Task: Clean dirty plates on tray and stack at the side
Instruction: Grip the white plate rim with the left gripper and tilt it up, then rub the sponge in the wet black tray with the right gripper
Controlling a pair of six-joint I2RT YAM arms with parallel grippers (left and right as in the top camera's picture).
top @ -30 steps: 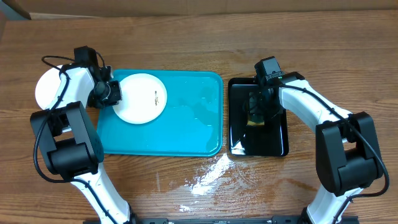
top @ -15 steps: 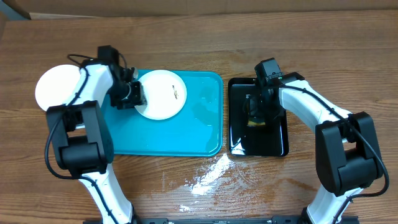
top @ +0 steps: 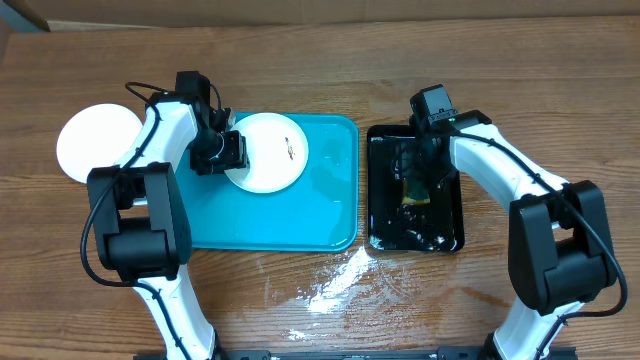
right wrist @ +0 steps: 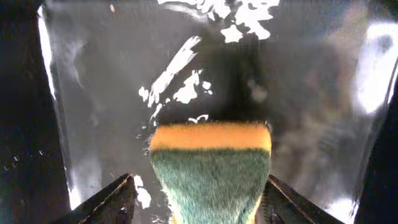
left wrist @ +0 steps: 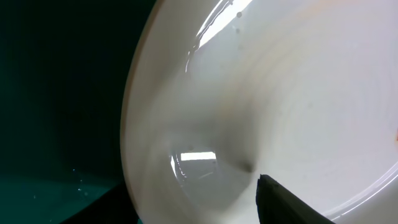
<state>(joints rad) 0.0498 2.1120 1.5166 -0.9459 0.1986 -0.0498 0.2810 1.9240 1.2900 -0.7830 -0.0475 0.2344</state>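
My left gripper (top: 224, 152) is part open at the left rim of a white plate (top: 270, 152) with small dark specks that rests on the upper left of the turquoise tray (top: 300, 215). The left wrist view shows the wet plate (left wrist: 298, 99) close up, with one dark finger on it. A second white plate (top: 90, 142) lies on the table left of the tray. No pale yellow-green plate is in view. My right gripper (top: 414, 172) is part open around a yellow and green sponge (right wrist: 211, 168) over the black tray (top: 447, 235).
The black tray holds rippling water and stands right of the turquoise tray. Spilled water (top: 335, 285) lies on the wooden table in front of the trays. A pale cardboard edge (top: 300, 10) runs along the back.
My left gripper carried the white plate to the right across the turquoise tray. The right gripper stayed over the black tray, and the water there now ripples.
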